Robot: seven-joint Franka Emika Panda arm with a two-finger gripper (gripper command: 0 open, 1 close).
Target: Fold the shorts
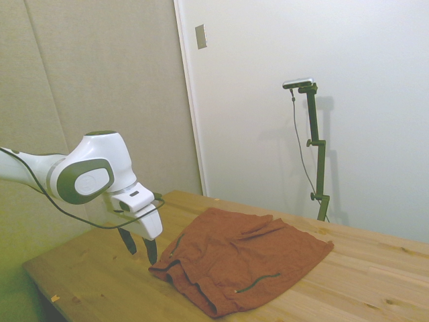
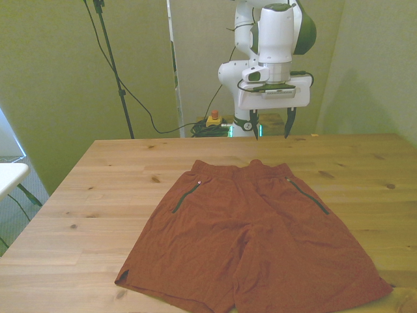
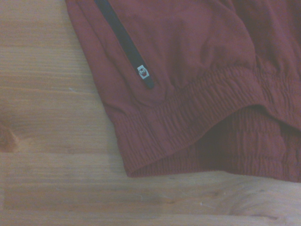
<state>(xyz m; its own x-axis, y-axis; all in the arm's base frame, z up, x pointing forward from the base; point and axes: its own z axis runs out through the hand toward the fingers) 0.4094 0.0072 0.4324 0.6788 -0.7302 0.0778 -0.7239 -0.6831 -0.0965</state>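
Side view: the shorts (image 1: 244, 258) lie spread flat on the bench (image 1: 100, 278), waistband end toward the arm. The gripper (image 1: 139, 249) hangs just beside that end, above the wood, fingers (image 1: 151, 251) pointing down with a clear gap between them and nothing held.

Front view: the shorts (image 2: 251, 238) sit in the middle of the bench (image 2: 91, 195), waistband at the far edge, both legs fanned toward the near edge, a dark pocket zip on each side. The gripper (image 2: 271, 124) hovers behind the waistband, apart from the cloth, fingers spread and empty.

Wrist view: a corner of the shorts (image 3: 188, 70) fills the patch, with the gathered elastic waistband (image 3: 188, 122), a dark zip (image 3: 124, 44) and bare bench (image 3: 47, 117) beside it.

The fabric looks light, soft and limp, so it will likely drape and drag instead of holding shape. A pinch on the thicker waistband corner or a leg hem should grip best; a mid-panel pinch may only bunch one layer.
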